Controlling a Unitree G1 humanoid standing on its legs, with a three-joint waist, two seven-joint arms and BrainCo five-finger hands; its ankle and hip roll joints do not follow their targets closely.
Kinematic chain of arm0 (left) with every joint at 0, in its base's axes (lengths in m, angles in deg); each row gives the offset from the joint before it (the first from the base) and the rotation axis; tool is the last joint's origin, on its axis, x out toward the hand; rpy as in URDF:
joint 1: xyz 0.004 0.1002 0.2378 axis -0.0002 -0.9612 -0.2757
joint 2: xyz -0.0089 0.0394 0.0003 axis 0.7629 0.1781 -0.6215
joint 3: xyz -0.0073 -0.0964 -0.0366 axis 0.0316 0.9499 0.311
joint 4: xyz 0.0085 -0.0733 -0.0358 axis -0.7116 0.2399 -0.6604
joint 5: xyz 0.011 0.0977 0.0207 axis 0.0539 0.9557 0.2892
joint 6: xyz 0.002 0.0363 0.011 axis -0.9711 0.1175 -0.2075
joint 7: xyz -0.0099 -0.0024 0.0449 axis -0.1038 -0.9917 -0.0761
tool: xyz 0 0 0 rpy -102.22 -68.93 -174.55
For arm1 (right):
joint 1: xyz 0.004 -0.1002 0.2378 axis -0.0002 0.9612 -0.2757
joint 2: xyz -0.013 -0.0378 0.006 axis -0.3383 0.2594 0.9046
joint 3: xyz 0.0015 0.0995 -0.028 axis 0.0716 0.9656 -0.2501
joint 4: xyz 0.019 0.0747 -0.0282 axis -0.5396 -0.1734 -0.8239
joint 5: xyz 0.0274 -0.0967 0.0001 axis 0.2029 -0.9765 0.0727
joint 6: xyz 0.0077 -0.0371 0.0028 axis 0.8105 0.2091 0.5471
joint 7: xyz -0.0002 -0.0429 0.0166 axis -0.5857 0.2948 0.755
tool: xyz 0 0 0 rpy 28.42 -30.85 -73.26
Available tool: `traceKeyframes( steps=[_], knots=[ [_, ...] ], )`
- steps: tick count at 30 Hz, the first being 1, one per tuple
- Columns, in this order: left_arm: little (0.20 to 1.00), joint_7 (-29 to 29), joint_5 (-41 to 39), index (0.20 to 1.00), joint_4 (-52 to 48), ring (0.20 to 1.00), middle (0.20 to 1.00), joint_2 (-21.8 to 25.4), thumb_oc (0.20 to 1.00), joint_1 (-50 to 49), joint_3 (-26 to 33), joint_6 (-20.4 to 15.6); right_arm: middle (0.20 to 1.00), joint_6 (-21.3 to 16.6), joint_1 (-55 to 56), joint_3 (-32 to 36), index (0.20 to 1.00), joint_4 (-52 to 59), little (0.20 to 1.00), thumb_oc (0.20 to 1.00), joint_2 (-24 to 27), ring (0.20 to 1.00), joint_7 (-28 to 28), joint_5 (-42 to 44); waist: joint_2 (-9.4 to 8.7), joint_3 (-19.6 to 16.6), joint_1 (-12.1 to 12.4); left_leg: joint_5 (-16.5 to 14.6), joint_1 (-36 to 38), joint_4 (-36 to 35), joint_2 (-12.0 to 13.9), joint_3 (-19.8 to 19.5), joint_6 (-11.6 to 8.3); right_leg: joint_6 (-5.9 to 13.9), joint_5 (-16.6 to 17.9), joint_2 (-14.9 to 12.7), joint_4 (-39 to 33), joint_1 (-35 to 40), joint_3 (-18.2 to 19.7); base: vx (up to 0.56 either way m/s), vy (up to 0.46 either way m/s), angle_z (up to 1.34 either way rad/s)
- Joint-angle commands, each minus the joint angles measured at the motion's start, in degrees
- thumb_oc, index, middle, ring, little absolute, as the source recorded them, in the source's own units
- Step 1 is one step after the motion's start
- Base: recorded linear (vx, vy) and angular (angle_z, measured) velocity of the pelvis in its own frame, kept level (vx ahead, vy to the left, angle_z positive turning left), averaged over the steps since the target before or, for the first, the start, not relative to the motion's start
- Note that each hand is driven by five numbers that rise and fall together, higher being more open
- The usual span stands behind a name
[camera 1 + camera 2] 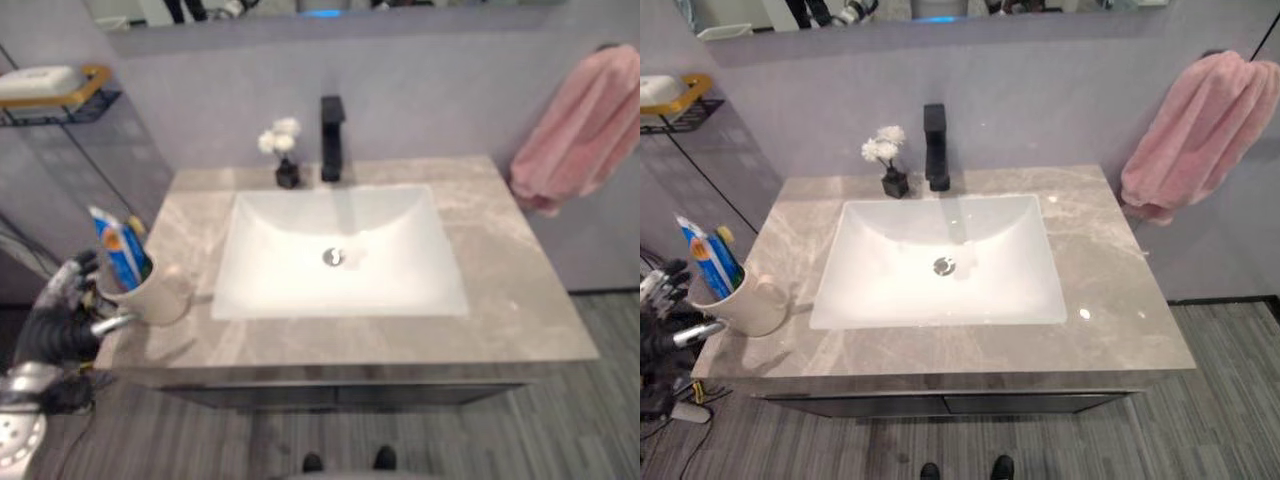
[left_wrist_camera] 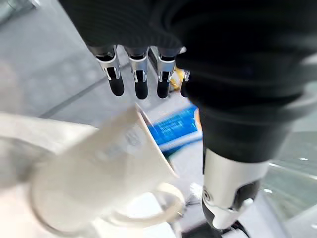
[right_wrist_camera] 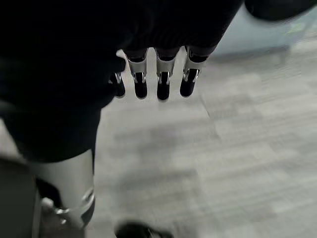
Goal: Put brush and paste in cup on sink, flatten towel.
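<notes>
Just beside left robot hand (image 1: 70, 290): cup (image 1: 150, 290).

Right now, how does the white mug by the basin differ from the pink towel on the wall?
The white mug stands upright on the grey marble counter, left of the basin; the pink towel hangs bunched on the wall at the right. The mug holds a blue toothpaste tube; the towel holds nothing. Neither is gripped.

The cup (image 1: 748, 300) holding the paste (image 1: 706, 255) is sitting at the counter's (image 1: 1120, 290) left edge, beside my left hand (image 1: 72, 300); the towel (image 1: 1200, 130) is hanging far right.
</notes>
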Motion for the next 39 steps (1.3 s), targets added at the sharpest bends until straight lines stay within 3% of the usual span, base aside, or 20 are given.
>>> traceKeyframes(
  steps=[1, 9, 13, 14, 15, 26, 27, 34, 39],
  knots=[
    [1.000, -0.21, -2.62, 1.000, -4.80, 1.000, 1.000, 0.39, 1.000, 1.48, 5.53, -2.48, 1.000, 0.01, -1.73, -0.30, 1.000, -3.93, 1.000, 1.000, 1.66, 1.000, 0.86, 1.26, -2.38, -0.17, 0.80, -1.91, -2.24, 0.68, 2.85, 0.17, -2.33, 4.12, -3.54, -3.92, 0.31, 3.04, -0.72, 0.00, -0.013, 0.10],
    [1.000, 3.18, 2.84, 1.000, -5.58, 1.000, 1.000, -0.33, 1.000, 2.09, 7.81, -3.28, 1.000, -1.16, -4.23, 1.54, 1.000, -2.22, 1.000, 1.000, 2.73, 1.000, -0.17, 6.24, -2.28, -0.23, 1.60, -1.75, -2.83, 0.68, 2.57, 0.26, -2.27, 4.34, -3.12, -4.48, 0.31, 2.42, -0.65, -0.01, 0.003, 0.03],
    [1.000, 2.76, 0.58, 1.000, -6.94, 1.000, 1.000, -2.06, 1.000, 1.93, 8.23, -3.50, 1.000, -1.13, -5.59, 0.60, 1.000, -1.95, 1.000, 1.000, 3.71, 1.000, -0.29, 6.00, -2.48, -0.30, 2.54, -1.72, -3.40, 0.68, 2.60, 0.98, -2.26, 4.45, -2.79, -4.58, 0.31, 1.47, 0.03, -0.04, 0.013, -0.02],
    [0.875, 2.27, -0.49, 0.875, -7.13, 0.875, 0.875, -2.34, 0.875, 1.91, 7.92, -3.51, 1.000, -1.18, -5.84, 0.23, 1.000, -1.70, 1.000, 1.000, 3.86, 1.000, -0.33, 5.93, -2.56, -0.23, 2.70, -1.67, -3.51, 0.68, 2.65, 1.08, -2.27, 4.43, -2.75, -4.56, 0.31, 1.34, 0.12, -0.03, -0.011, -0.04],
    [0.200, 0.90, -2.88, 0.200, -8.04, 0.200, 0.200, -2.86, 0.200, 1.31, 7.10, -3.46, 1.000, -1.23, -5.96, -0.14, 1.000, -1.30, 1.000, 1.000, 3.96, 1.000, -0.07, 5.96, -2.71, -0.01, 2.89, -1.58, -3.65, 0.68, 2.76, 1.08, -2.32, 4.28, -2.72, -4.48, 0.31, 1.20, 0.21, -0.02, -0.011, -0.04],
    [0.200, -2.25, -8.20, 0.200, -10.49, 0.200, 0.200, -1.16, 0.200, -0.15, 8.20, -3.66, 1.000, -1.35, -5.69, -1.43, 1.000, -0.62, 1.000, 1.000, 3.96, 1.000, 0.45, 4.88, -3.02, 0.45, 3.22, -1.27, -3.94, 0.68, 3.04, 0.35, -2.60, 4.01, -2.97, -4.11, 0.31, 1.30, -0.42, 0.00, -0.010, 0.01],
    [0.200, -4.78, -12.60, 0.200, -10.42, 0.200, 0.200, -0.18, 0.200, -1.19, 6.62, -3.06, 1.000, -1.73, -5.81, -1.82, 1.000, 0.35, 1.000, 1.000, 4.13, 1.000, 0.95, 5.02, -2.96, 0.84, 3.40, -0.97, -4.31, 0.68, 3.14, 0.14, -2.71, 4.08, -2.81, -3.93, 0.31, 0.92, -0.48, 0.00, -0.038, 0.03],
    [0.200, -8.72, -12.80, 0.200, -11.21, 0.200, 0.200, 2.89, 0.200, -5.59, 5.39, -2.34, 1.000, -1.82, -5.82, -2.22, 1.000, 0.49, 1.000, 1.000, 4.19, 1.000, 1.26, 3.67, -2.76, 1.04, 3.77, -0.85, -4.52, 0.68, 3.13, 0.25, -2.77, 4.34, -2.54, -3.98, 0.31, 0.62, -0.44, 0.00, -0.006, 0.00],
    [0.200, -11.60, -17.51, 0.200, -10.48, 0.200, 0.200, 1.94, 0.200, -6.33, 0.79, -0.86, 1.000, -2.18, -5.93, -2.85, 1.000, 1.10, 1.000, 1.000, 3.96, 1.000, 1.51, 3.59, -2.70, 1.46, 3.75, -0.81, -4.50, 0.68, 3.17, 0.11, -2.85, 4.39, -2.56, -3.99, 0.31, 0.64, -0.53, 0.00, 0.000, 0.00]
  ],
)
